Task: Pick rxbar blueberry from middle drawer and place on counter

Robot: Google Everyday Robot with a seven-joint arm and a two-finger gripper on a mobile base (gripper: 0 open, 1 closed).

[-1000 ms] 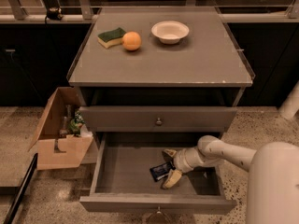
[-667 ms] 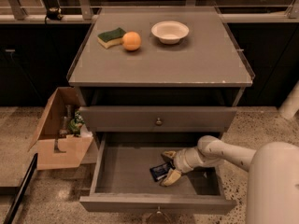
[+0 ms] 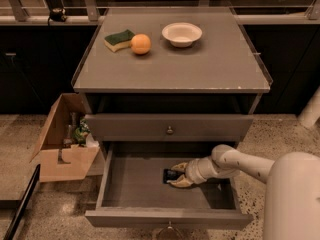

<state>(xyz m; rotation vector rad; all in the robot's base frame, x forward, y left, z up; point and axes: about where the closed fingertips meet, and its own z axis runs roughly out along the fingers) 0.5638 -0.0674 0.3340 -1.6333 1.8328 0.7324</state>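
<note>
The middle drawer stands pulled open below the counter. The rxbar blueberry, a small dark shiny bar, is near the middle of the drawer. My gripper reaches in from the right, with one pale finger on each side of the bar's right end. The fingers are closing on the bar, just above the drawer floor. The arm runs over the drawer's right wall.
On the counter are a green-and-yellow sponge, an orange and a white bowl. The top drawer is closed. An open cardboard box stands on the floor to the left. The robot's white body is at the lower right.
The gripper and the bar between its fingers have moved slightly towards the back of the drawer. Nothing on the counter has moved.
</note>
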